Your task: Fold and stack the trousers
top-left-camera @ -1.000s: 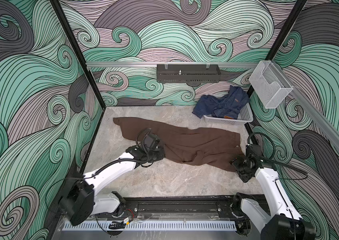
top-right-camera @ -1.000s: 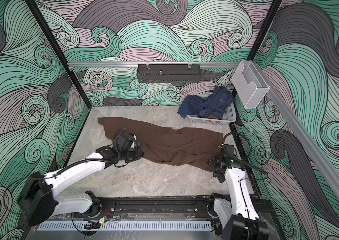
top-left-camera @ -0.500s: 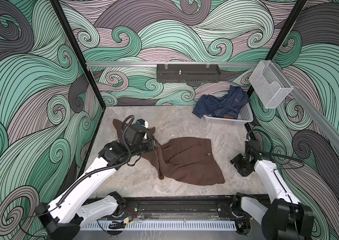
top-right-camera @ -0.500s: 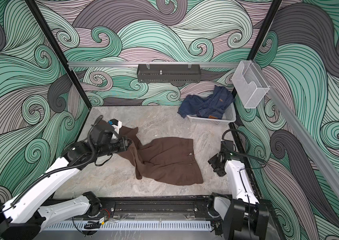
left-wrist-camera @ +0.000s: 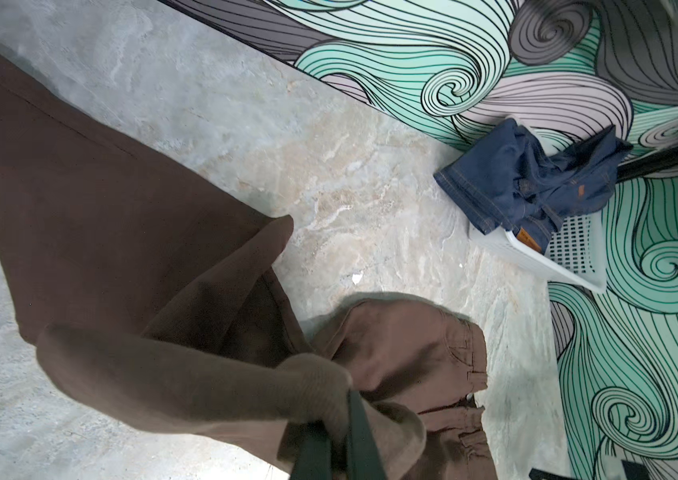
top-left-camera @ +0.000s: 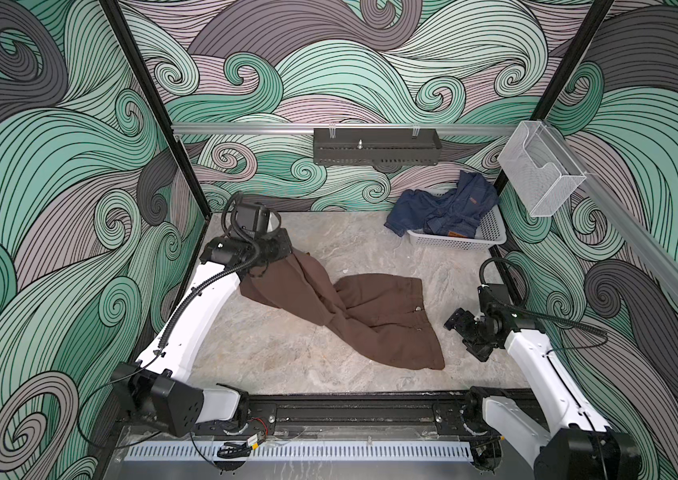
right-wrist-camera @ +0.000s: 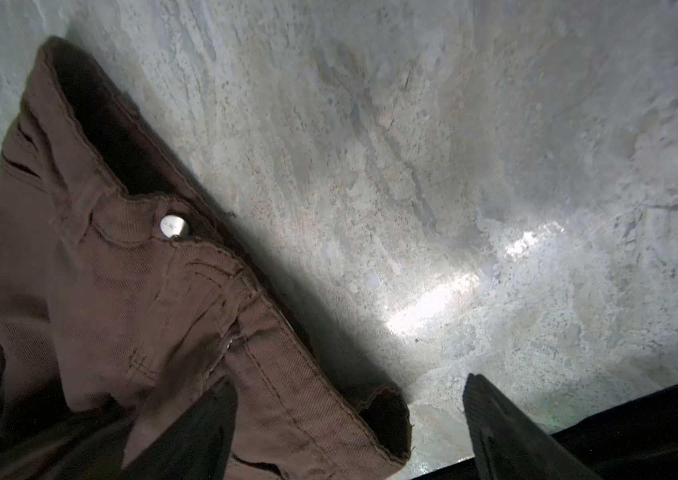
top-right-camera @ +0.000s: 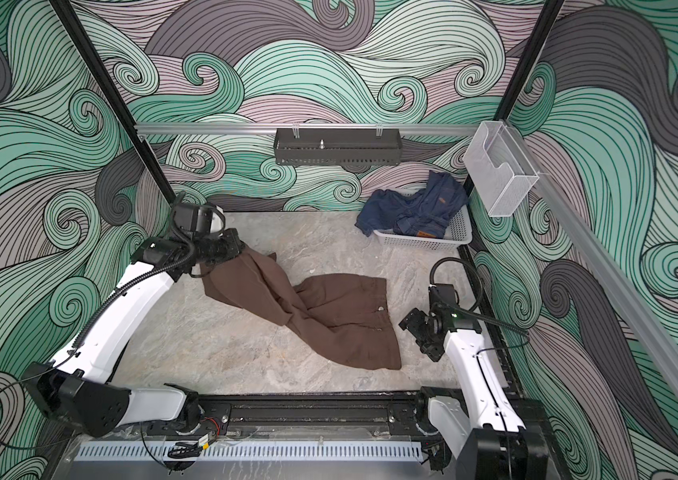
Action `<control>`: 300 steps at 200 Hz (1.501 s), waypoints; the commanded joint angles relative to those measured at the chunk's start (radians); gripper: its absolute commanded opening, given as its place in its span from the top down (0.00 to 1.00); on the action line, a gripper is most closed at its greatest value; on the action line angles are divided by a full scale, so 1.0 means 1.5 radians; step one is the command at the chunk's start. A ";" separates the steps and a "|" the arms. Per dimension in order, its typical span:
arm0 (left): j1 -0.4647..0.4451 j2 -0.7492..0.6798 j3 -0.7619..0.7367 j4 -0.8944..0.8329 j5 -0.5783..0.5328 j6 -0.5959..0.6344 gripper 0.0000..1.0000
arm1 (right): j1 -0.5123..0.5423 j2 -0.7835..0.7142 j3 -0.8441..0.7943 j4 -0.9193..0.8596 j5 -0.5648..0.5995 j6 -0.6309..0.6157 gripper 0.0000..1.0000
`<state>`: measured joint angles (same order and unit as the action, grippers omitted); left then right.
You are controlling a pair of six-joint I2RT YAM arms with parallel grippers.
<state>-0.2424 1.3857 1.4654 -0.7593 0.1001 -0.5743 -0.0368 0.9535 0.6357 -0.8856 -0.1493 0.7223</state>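
The left gripper [left-wrist-camera: 331,411] pinched the trousers [top-left-camera: 374,316]; the right gripper [right-wrist-camera: 347,382] stood wide open near their button [right-wrist-camera: 174,227], its lettering unreadable.

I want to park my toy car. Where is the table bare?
The table is bare at the front, between the left arm and the trousers, and at the back, between the left claw and the basket of jeans. Crowded: the middle under the trousers, and the narrow gap between waistband and right claw.
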 commanded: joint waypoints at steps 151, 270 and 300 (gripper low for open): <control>-0.131 -0.148 -0.399 0.092 0.096 -0.070 0.28 | 0.299 -0.040 -0.164 0.132 -0.038 0.318 0.33; -0.225 0.010 -0.426 0.184 0.093 -0.082 0.25 | 0.303 -0.060 -0.120 0.101 0.041 0.324 0.90; -0.235 0.020 -0.417 0.179 0.068 -0.078 0.26 | 0.302 -0.048 -0.109 0.099 0.046 0.319 0.91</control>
<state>-0.5827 1.4044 0.8215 -0.4976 0.2363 -0.6872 0.4133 0.8707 0.4469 -0.6979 -0.1314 1.2087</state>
